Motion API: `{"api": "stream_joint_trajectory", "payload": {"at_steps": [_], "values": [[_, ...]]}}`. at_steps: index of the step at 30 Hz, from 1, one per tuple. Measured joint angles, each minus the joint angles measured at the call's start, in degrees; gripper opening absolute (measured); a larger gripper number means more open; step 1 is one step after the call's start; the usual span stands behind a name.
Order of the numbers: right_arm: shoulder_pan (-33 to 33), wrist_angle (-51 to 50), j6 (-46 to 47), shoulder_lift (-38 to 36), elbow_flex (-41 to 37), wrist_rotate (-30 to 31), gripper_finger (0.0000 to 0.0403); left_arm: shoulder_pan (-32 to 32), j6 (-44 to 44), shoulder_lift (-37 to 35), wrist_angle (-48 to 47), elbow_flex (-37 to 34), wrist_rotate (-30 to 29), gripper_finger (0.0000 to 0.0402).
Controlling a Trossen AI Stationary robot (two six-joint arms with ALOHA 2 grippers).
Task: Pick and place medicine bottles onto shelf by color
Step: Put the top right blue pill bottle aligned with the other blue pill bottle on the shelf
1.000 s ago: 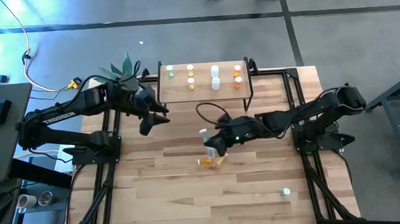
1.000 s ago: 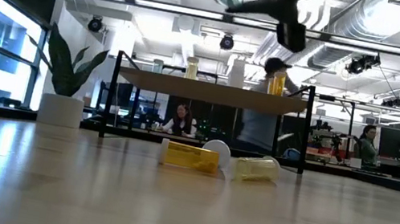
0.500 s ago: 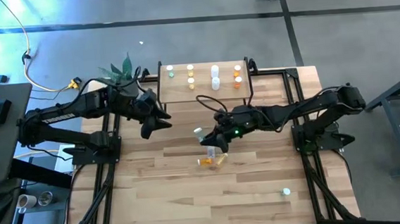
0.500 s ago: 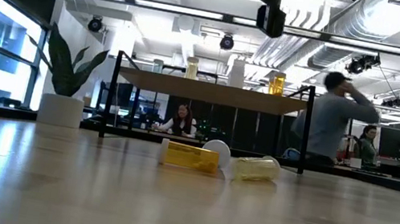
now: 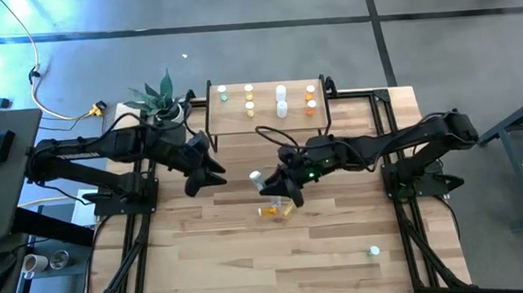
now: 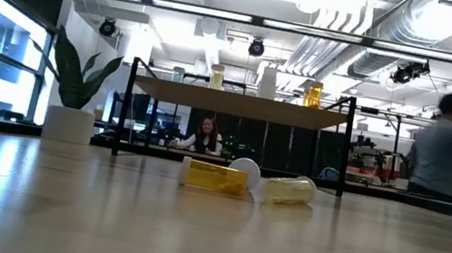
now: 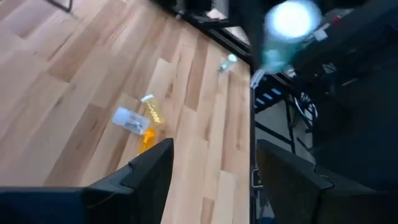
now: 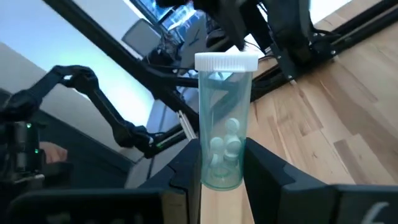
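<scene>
7 small pill bottles [image 5: 281, 100] are stood on the low wooden-topped shelf [image 5: 267, 118]; 2 yellow ones [image 6: 215, 176] are laid before it.

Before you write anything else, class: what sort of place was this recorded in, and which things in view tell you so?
Probably a robotics lab in an open-plan workspace: two arms are mounted at a wooden table, exposed ducts run along the ceiling, and people sit at desks with monitors behind the shelf.

Both arms are black and made of long jointed parts. The left arm [image 5: 86, 151] has white letters. The right arm [image 5: 400, 141] has a small green light.
</scene>
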Motion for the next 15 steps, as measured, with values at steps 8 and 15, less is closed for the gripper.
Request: {"api": "stream_joint_trajectory", "payload": {"at_steps": [8,15], "values": [[0.63,-10.88,-1.57,2.46,3.94,1.07,0.0083,-3.03,-1.82,2.36,2.80,0.04,-0.96,0.0218],[0.91,-10.96,-1.24,7.40,4.11,-0.84,0.0083,-4.51,-2.09,6.77,5.21,0.00,-0.63,0.0218]]}}
